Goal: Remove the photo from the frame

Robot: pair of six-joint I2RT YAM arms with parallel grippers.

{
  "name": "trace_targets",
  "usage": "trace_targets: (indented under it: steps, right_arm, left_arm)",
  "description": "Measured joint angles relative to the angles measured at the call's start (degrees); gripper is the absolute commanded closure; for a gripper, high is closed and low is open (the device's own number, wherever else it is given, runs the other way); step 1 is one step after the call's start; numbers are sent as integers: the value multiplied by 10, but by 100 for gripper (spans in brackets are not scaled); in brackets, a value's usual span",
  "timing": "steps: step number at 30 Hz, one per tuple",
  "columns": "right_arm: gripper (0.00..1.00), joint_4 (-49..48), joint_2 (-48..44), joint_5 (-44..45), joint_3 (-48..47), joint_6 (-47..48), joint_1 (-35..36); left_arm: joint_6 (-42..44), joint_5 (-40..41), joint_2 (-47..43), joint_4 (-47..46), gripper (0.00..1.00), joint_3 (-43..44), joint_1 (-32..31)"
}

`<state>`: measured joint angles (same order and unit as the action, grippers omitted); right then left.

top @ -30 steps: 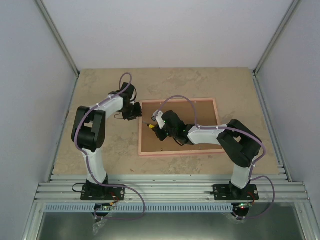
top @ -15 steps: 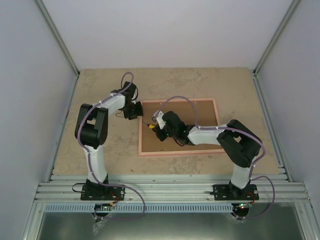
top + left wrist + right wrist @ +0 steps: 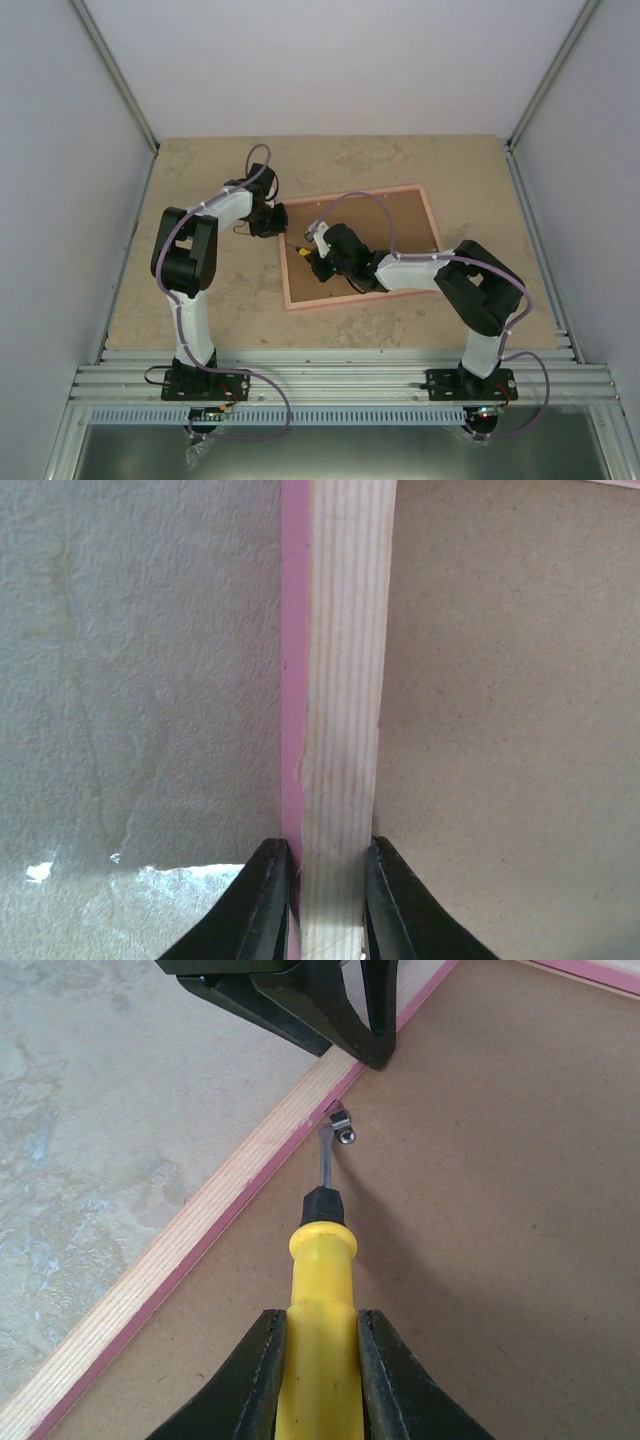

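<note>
Item one: frame (image 3: 405,225), face down on the desk (image 3: 420,160), brown board back upward; I cannot see the photo. Item two: left gripper (image 3: 327,895), clamped on the frame's left rail near the far corner. Item three: right gripper (image 3: 322,1355), closed around a yellow-handled screwdriver (image 3: 322,1260), its tip at a metal tab (image 3: 341,1128) beside that rail.

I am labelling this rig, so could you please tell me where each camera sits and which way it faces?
Top external: above and behind the bases, looking down; both arms and the frame show.
Left wrist: looks along the left end effector, shut on the frame's rail.
Right wrist: looks along the right end effector, gripping a yellow screwdriver aimed at a metal clip.
Shared: the right wrist view also shows the left end effector.
</note>
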<state>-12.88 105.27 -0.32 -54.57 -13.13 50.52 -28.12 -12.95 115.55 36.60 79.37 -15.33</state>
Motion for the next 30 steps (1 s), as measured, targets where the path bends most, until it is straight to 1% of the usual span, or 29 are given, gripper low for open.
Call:
trace_targets:
  steps: [12,21,25,30]
  right_arm:
    - [100,-12,-1,10,0,-11,2]
    - [100,-30,3,51,-4,-21,-7]
    - [100,-30,2,42,-3,-17,-7]
    - [100,-20,-26,19,16,-9,-7]
  left_arm:
    - [-2,-2,-2,-6,93,-4,0]
    - [-2,-2,-2,-7,94,-5,0]
    - [-2,-2,-2,-7,94,-5,0]
    - [-2,-2,-2,-7,94,-5,0]
